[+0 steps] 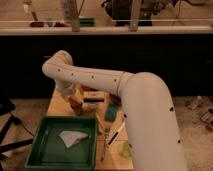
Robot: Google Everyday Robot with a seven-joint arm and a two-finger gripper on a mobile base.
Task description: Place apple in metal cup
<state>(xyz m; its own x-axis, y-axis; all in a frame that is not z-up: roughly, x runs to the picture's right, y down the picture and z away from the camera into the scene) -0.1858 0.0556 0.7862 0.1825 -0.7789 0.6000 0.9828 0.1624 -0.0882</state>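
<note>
My gripper (70, 94) hangs from the bent arm over the back left part of the wooden table (56, 106). A small dark brown cylinder, the metal cup (76, 105), stands right below and slightly right of the gripper. It has an orange-red tint at its top. I cannot pick out the apple as a separate thing; it may be hidden by the gripper or sit at the cup.
A green tray (40, 150) holding a white cloth (70, 138) fills the front left of the table. A dark box (94, 97), a teal packet (111, 113), a white stick (115, 135) and a pale green round thing (125, 150) lie to the right. My arm covers the table's right side.
</note>
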